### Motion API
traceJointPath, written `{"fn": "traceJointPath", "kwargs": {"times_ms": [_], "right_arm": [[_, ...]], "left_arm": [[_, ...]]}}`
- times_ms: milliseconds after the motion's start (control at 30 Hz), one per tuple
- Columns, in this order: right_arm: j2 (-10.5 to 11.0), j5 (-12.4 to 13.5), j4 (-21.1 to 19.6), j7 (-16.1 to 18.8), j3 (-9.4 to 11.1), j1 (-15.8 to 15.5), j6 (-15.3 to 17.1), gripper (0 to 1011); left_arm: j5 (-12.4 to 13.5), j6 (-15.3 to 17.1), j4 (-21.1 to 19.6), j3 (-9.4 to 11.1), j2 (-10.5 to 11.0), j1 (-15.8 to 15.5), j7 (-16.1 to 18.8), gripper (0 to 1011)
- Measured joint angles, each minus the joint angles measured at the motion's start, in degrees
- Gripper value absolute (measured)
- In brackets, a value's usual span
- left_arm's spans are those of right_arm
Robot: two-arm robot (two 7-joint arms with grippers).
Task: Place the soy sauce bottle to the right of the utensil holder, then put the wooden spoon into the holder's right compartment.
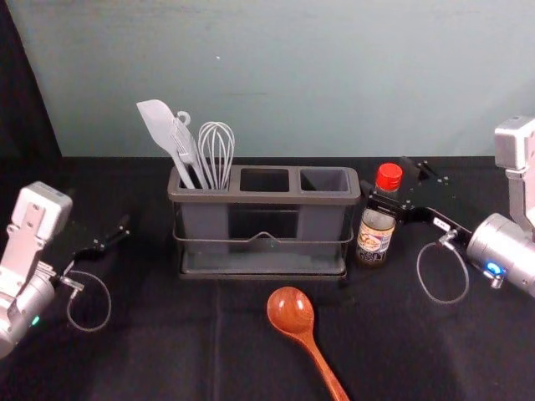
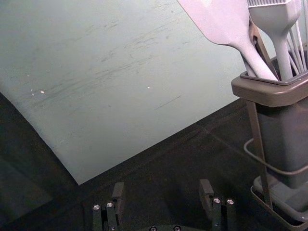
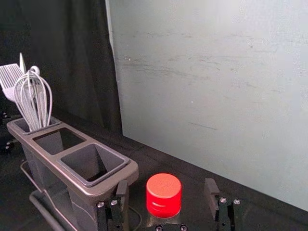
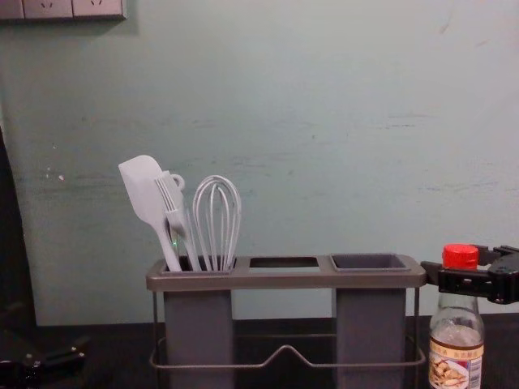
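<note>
The red-capped glass soy sauce bottle [image 1: 374, 239] could be tipped if snagged during withdrawal by the right claw [image 3: 166, 186], spread around it; the left claw [image 2: 162, 186] hangs open, leftward.

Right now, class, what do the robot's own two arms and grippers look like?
The left arm and right arm have boxy white housings, silvery cylindrical joints and thin grey cable loops. A green light marks the left, a blue light the right. The left gripper and right gripper are black, each with two blocky fingers and small screws.
</note>
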Motion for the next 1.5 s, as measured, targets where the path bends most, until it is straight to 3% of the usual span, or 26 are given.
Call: {"fn": "traceJointPath", "kwargs": {"times_ms": [133,500,1000,1200,1333,1433,1500], "right_arm": [[0.11,-0.03,-0.8,-0.18,0.21,-0.45,-0.24,1000],[1.72,-0.15,-7.73,-1.49,2.64,-4.05,-1.83,1002],[6.34,2.24,-20.27,0.06,7.26,-12.58,-3.67,1000],[8.63,3.63,-24.55,1.03,7.35,-15.38,-1.17,1002],[9.86,3.93,-27.3,0.79,6.19,-16.49,1.84,1002],[10.49,2.61,-30.04,-1.86,4.19,-16.85,6.6,1002],[10.77,0.56,-32.22,-4.57,2.04,-16.6,11.77,1002]], "left_arm": [[0.0,0.0,0.0,0.0,0.0,0.0,0.0,1011],[0.0,0.0,0.0,0.0,0.0,0.0,0.0,1011],[0.0,0.0,0.0,0.0,0.0,0.0,0.0,1011],[0.0,0.0,0.0,0.0,0.0,0.0,0.0,1011],[0.0,0.0,0.0,0.0,0.0,0.0,0.0,1011],[0.0,0.0,0.0,0.0,0.0,0.0,0.0,1011],[0.0,0.0,0.0,0.0,0.0,0.0,0.0,1012]]}}
